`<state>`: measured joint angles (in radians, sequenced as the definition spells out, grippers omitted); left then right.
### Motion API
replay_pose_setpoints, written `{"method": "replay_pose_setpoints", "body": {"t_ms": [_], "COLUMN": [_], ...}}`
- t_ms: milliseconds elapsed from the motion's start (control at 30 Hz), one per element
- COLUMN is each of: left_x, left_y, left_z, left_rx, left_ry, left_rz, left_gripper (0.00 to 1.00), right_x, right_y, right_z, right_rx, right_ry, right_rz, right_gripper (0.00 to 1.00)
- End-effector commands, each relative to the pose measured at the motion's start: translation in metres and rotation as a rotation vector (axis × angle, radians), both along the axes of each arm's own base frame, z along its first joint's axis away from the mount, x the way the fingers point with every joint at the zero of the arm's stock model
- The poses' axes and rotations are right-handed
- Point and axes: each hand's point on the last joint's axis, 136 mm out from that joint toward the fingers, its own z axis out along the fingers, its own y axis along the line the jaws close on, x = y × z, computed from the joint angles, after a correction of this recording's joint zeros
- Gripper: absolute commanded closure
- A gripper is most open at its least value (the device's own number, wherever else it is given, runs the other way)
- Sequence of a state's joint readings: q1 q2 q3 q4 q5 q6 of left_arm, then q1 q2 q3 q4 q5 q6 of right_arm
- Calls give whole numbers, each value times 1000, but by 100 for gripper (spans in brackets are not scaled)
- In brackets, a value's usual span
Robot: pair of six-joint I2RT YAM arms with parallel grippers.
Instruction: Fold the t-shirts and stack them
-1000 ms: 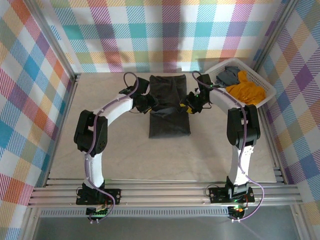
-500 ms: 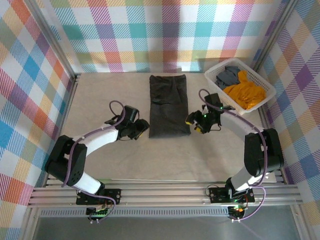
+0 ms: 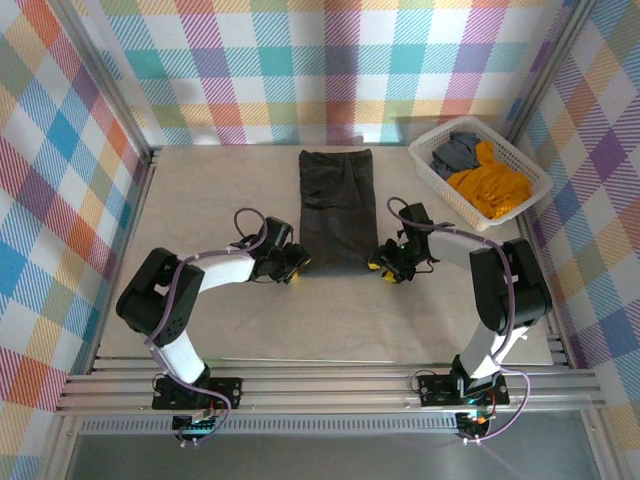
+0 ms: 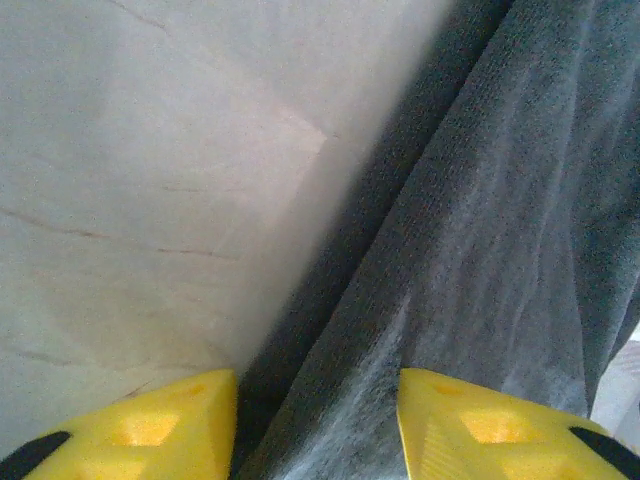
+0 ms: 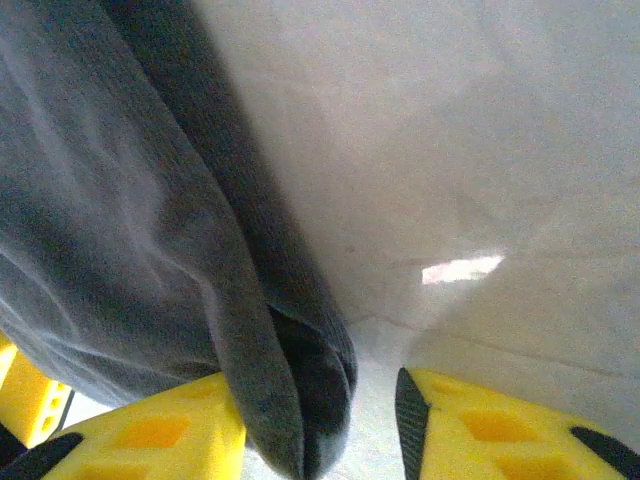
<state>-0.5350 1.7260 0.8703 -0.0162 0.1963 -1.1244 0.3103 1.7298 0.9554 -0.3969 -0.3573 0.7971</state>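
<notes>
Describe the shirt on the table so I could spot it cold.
Start at the beige table and look to its middle. The charcoal t-shirt lies as a long folded strip; the orange shirt and grey shirt sit bunched in the white basket at the far right corner.

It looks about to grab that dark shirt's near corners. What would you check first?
1. Charcoal shirt lies as a flat strip: ok.
2. Left gripper at the near left corner, cloth edge inside open jaws: ok.
3. Right gripper at the near right corner, fold inside open jaws: ok.
4. Every layer caught: cannot tell.
5. Basket holding orange shirt and grey shirt stands clear of both arms: ok.
</notes>
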Motion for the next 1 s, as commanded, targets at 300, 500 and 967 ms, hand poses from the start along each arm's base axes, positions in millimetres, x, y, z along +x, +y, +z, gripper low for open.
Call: {"method": "replay_pose_setpoints", "body": {"t_ms": [300,500,967], "left_x": [7,-5,-5], "left_y": [18,15,8], "left_z": [-17,9,-6], "left_rx": [197,140,141], "left_ry": [14,-36,-4], "left_rz": [-14,-6,-40], "left_gripper": [96,79,86], "right_x": [28,5,1], "right_y": [-27,-15,-3], "right_z": [15,33,2], "right_rx": [-205,-155,-247], "right_ry": [-62,-127,-64], "right_rz": [87,93,130], "right_gripper": [74,65,61]}}
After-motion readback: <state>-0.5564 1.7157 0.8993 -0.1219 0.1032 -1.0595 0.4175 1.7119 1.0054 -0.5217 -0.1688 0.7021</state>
